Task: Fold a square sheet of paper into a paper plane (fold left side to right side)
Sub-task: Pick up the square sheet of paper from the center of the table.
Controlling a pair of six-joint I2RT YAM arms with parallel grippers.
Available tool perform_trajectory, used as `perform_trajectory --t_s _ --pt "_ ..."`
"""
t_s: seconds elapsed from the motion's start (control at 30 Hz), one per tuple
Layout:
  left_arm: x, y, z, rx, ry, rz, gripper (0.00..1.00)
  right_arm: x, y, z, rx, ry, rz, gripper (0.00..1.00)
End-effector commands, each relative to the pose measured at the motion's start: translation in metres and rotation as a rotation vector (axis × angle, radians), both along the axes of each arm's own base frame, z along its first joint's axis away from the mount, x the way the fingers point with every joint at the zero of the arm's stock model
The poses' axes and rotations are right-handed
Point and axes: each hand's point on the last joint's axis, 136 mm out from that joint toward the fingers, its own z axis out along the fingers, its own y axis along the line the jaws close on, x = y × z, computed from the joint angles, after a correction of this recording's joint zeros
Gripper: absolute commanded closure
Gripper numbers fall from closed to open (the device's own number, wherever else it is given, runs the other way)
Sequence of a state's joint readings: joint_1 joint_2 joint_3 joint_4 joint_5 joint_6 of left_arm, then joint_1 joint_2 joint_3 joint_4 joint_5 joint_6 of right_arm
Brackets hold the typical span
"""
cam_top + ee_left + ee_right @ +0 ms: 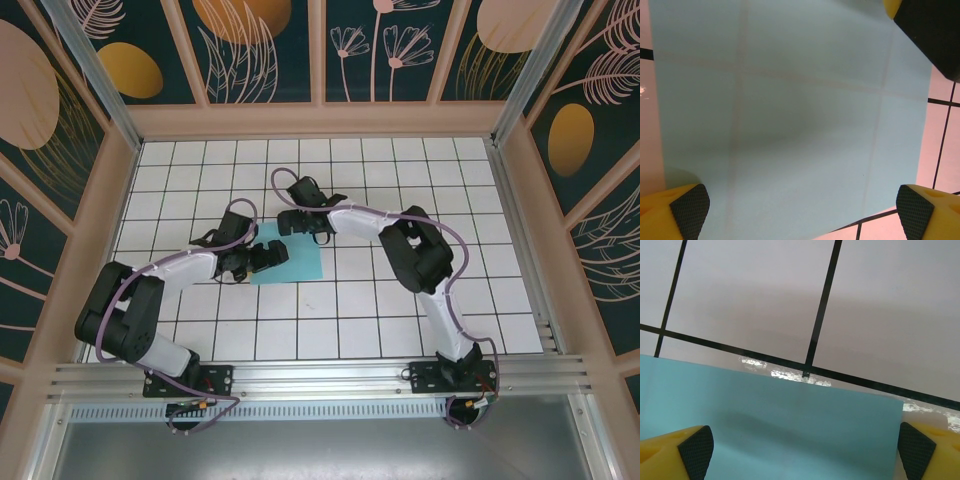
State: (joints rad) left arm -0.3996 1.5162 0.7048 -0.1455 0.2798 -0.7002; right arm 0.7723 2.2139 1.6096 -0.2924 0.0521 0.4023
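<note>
The square sheet of paper (300,266) lies flat on the table (400,320), plain turquoise. The left gripper (800,212) and right gripper (800,450) are above it, jaws spread wide.

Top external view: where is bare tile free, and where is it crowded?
Free: far tile rows by the back wall; near tiles between the arm bases. Crowded: centre-left, left tool and right tool at the square sheet of paper.

Free table (396,299) right of sheet (300,268); left hand (275,254), right hand (290,222) over it
</note>
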Motion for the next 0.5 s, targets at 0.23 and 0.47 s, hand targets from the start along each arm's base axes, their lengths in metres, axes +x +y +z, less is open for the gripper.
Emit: perform_trajectory --t_s 0.23,0.47 --pt "-0.009 0.005 -0.015 0.039 0.032 -0.012 0.01 -0.055 0.026 0.003 0.119 0.174 0.129 0.12" --pt "-0.008 0.004 -0.013 0.034 0.023 -0.012 0.02 -0.064 0.025 0.008 0.141 0.205 0.156 0.29"
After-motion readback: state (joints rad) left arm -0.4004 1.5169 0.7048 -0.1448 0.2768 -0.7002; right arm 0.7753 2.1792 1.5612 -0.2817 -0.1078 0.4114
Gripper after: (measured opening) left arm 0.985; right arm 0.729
